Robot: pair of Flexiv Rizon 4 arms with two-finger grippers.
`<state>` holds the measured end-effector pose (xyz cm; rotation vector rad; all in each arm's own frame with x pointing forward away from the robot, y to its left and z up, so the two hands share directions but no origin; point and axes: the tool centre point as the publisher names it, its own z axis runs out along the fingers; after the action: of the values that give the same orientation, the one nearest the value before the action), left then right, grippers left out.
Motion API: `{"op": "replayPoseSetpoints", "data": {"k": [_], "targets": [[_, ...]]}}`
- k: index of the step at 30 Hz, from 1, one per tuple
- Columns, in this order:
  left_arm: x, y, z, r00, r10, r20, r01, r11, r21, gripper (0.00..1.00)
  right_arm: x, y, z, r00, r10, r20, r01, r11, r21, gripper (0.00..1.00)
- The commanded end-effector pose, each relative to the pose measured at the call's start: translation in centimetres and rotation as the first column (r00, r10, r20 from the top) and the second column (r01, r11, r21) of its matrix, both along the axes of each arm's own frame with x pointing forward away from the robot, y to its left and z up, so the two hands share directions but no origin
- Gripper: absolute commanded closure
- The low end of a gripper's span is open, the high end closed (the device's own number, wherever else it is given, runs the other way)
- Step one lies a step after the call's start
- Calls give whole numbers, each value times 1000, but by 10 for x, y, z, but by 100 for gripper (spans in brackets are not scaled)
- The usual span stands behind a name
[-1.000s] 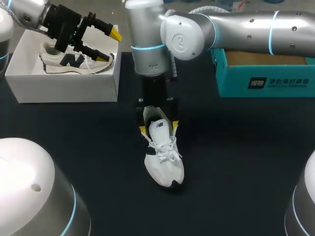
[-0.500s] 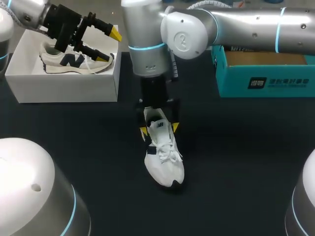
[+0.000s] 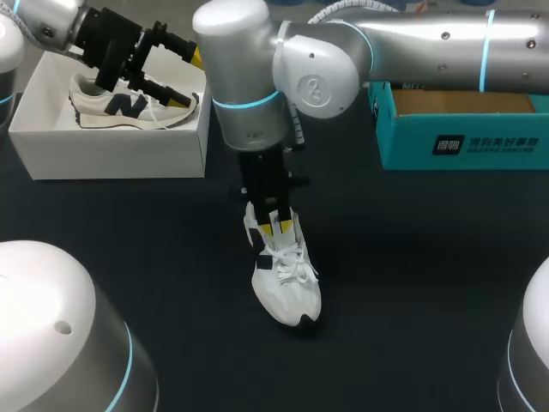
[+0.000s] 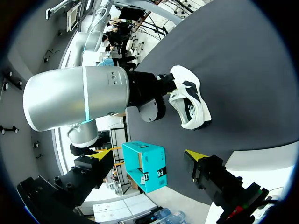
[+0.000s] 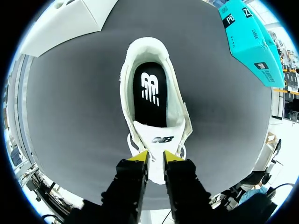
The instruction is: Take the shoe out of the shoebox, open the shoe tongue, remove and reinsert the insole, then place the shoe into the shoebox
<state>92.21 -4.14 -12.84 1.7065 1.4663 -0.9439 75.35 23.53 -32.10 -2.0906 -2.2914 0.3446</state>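
Observation:
A white sneaker (image 3: 287, 283) lies on the dark table, toe toward the front edge. My right gripper (image 3: 279, 226) comes down from above onto its laced top, the fingers close together and closing on the white tongue (image 5: 155, 140). The right wrist view looks into the shoe opening, where the black insole (image 5: 150, 98) lies flat inside. My left gripper (image 3: 193, 79) hangs open over the white shoebox (image 3: 111, 150) at the back left, holding nothing. From the left wrist view, the sneaker (image 4: 189, 100) and my right arm are far ahead of the open left gripper (image 4: 149, 154).
A second sneaker (image 3: 129, 107), white with a dark logo, lies inside the white shoebox. A teal box (image 3: 463, 137) stands at the back right. Bare dark table surrounds the sneaker on all sides.
The right gripper's fingers went from wide apart beside the shoe to nearly closed over the tongue, and the right arm shifted slightly left. The left arm stayed where it was.

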Motion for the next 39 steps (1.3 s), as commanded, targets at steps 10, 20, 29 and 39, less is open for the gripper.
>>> {"op": "replayPoseSetpoints", "data": {"k": [10, 20, 29, 39], "targets": [[-1, 0, 0, 1000, 1, 2, -1, 1000, 3, 0, 9, -7, -10, 1000, 20, 24, -21, 1000, 17, 100], [-1, 0, 0, 1000, 1, 2, -1, 1000, 3, 0, 9, -17, 18, 857, 464, 227, -499, 856, 137, 100], [-1, 0, 0, 1000, 1, 2, -1, 1000, 3, 0, 16, -13, 15, 704, 666, 247, -709, 674, 208, 100], [-1, 0, 0, 1000, 1, 2, -1, 1000, 3, 0, 35, -15, 24, 336, 878, 342, -940, 290, 179, 100]]}}
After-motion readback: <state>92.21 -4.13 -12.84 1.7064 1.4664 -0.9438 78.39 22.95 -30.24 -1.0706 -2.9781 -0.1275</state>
